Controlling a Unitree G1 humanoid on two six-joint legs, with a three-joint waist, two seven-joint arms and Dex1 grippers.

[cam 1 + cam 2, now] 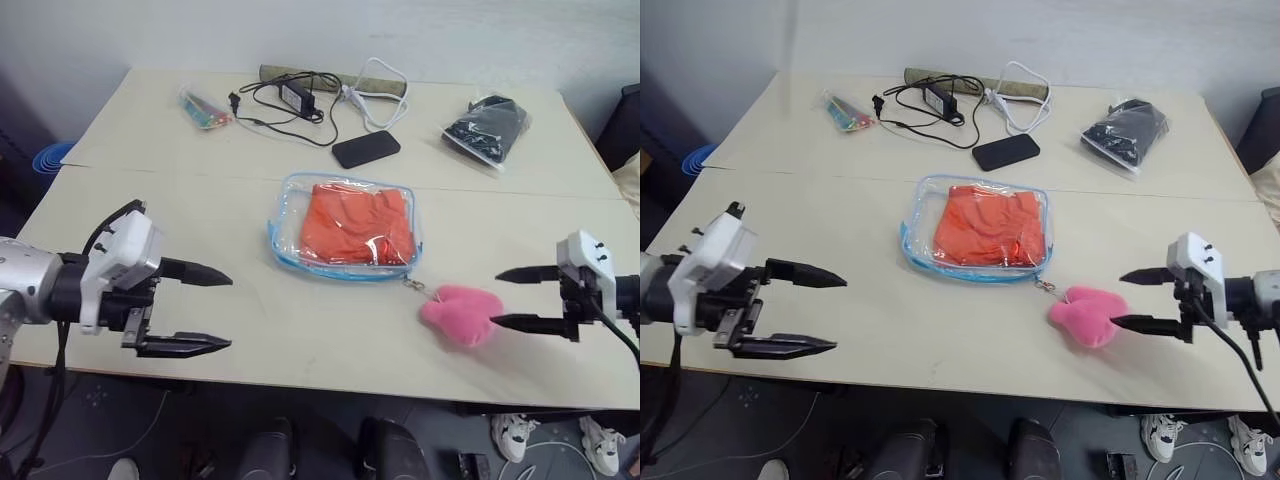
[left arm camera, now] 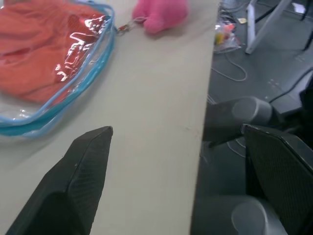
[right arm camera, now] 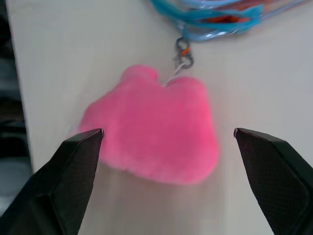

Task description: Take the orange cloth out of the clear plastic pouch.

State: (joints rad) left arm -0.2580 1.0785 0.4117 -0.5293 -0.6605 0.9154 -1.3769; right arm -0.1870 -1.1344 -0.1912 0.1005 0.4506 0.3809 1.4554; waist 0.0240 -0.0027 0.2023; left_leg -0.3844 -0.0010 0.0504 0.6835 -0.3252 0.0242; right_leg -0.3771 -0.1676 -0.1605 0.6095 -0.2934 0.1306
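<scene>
The clear plastic pouch (image 1: 345,227) with light blue trim lies flat in the middle of the table. Inside it sits the orange cloth (image 1: 358,222), wrinkled and folded. A pink plush lump (image 1: 460,312) is clipped to the pouch's near right corner. My left gripper (image 1: 225,310) hangs open over the table's near left edge, pointing toward the pouch and well apart from it. Just right of the plush, my right gripper (image 1: 497,296) is open with nothing between its fingers; in the right wrist view the pink plush (image 3: 156,129) lies straight ahead of them.
At the back of the table lie a black phone (image 1: 366,148), a black power adapter with cables (image 1: 297,97), a white cable (image 1: 380,95), a small bag of coloured bits (image 1: 205,108) and a clear bag of black items (image 1: 488,128). The table's near edge (image 2: 205,127) runs beside my left gripper.
</scene>
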